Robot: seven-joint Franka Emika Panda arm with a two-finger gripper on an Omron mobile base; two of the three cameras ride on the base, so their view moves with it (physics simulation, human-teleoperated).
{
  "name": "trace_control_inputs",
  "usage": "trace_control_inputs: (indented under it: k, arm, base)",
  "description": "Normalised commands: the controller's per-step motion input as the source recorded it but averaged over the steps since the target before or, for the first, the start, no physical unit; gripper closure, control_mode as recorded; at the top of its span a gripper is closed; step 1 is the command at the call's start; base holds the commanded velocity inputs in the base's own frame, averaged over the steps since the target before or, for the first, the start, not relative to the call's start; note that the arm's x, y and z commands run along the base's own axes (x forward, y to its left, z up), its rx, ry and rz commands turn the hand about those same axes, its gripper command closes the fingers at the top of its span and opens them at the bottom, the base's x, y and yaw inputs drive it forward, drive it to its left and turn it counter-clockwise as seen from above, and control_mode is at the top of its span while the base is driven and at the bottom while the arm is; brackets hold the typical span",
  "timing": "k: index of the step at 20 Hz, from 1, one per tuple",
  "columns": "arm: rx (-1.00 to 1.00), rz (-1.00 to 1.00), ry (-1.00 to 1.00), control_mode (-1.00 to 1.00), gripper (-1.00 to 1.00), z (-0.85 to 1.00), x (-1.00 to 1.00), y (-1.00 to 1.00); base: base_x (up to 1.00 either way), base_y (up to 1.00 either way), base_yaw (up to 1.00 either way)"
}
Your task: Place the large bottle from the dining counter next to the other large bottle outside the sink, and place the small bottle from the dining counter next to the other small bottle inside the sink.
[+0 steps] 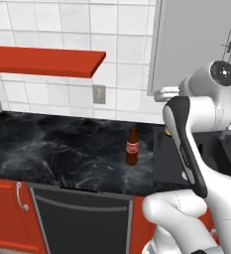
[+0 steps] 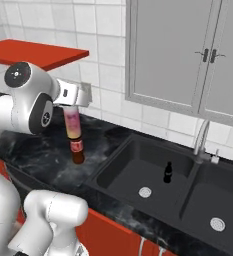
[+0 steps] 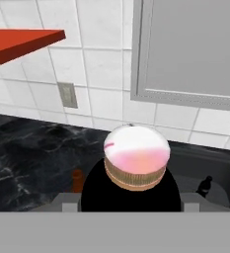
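The hand (image 2: pixel 73 107) is clamped on a large bottle (image 2: pixel 72 125), pink-bodied with a pale cap, which hangs upright from it above the table (image 2: pixel 33 150). In the hand view the bottle's cap (image 3: pixel 136 150) sits right between the fingers, and the dark body fills the space below it.

Lower down and well to the left of the carried bottle stands the other large bottle (image 1: pixel 132 147), brown with a red label, upright on the dark marble table a little way off from the sink (image 2: pixel 153 175). From the right base view the two look nearly in line, the held one above the standing one, but they are apart.

Further out from the hand, in the sink's near basin, a small dark bottle (image 2: pixel 168 172) stands upright close to the drain. The tap (image 2: pixel 202 140) rises behind the divider, and a red shelf (image 1: pixel 42 62) hangs on the tiled wall over the table.

As I judge it, the first half of the task is well along: the large bottle is still off to the right and needs moving left, then lowering beside its twin and letting go. The second half looks unstarted, with just one small bottle in the sink.
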Motion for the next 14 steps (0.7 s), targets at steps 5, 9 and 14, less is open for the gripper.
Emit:
trace_control_inputs:
  k: [5,9,14]
  arm:
    - [0.00,0.00,0.00,1.00,1.00,0.00,0.00,0.00]
    - [0.00,0.00,0.00,1.00,1.00,0.00,0.00,0.00]
    - [0.06,0.06,0.01,-1.00,1.00,-0.06,0.12,0.00]
  base:
    - [0.72,0.00,0.34]
    - [0.66,0.00,0.29]
    - [0.31,0.00,0.14]
